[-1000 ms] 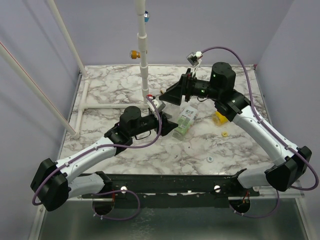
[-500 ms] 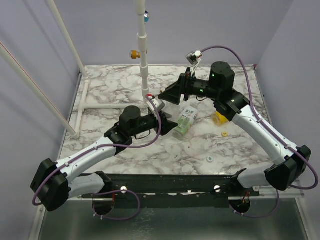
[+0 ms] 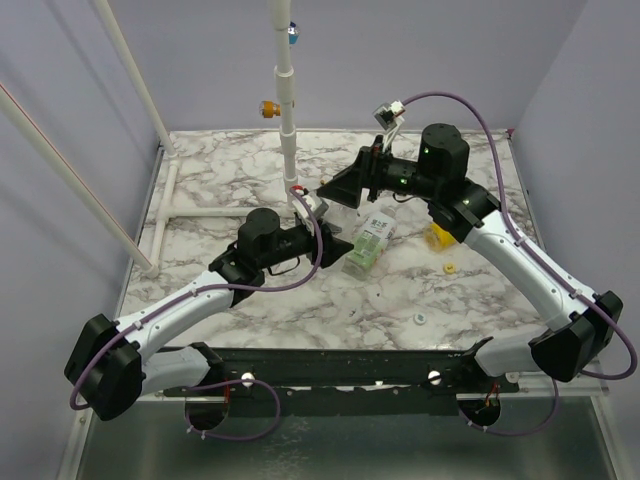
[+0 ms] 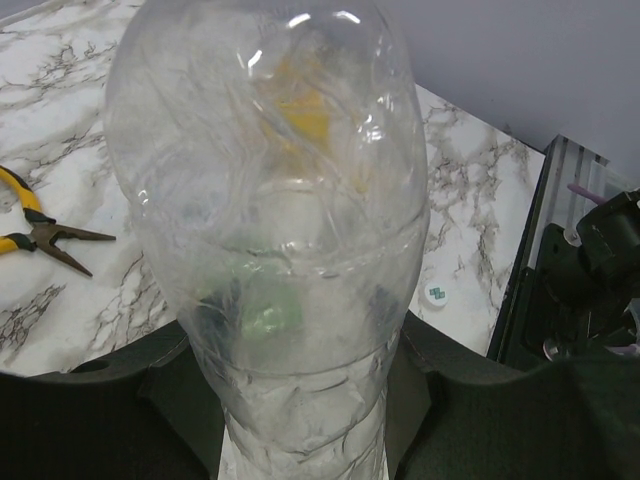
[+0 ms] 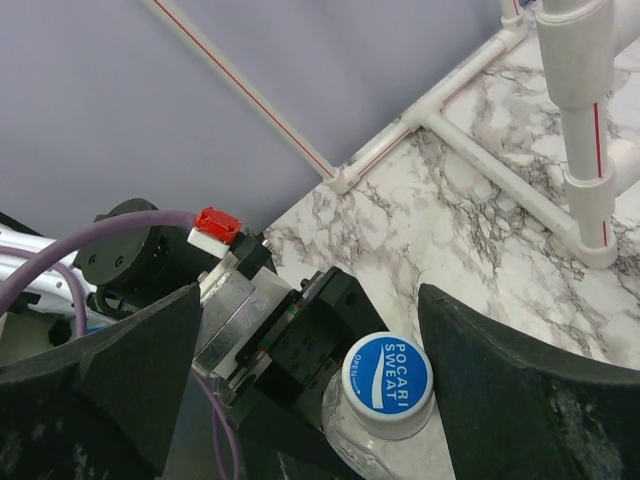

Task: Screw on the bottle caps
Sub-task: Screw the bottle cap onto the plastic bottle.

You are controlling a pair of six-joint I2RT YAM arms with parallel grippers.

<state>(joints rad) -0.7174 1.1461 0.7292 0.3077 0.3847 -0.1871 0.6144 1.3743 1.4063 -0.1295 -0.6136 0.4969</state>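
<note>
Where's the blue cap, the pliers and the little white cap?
blue cap (image 5: 388, 372), right wrist view, middle of its printed top
pliers (image 4: 47, 235), left wrist view, the joint by the handles
little white cap (image 4: 435, 294), left wrist view, its flat top

R claw straddles blue cap, gap one side. L claw gripping clear bottle blocks approach from left. PVC post crowds behind. Desk far-left open. Yellow bottle, yellow cap, whitish cap clutter right.
</note>
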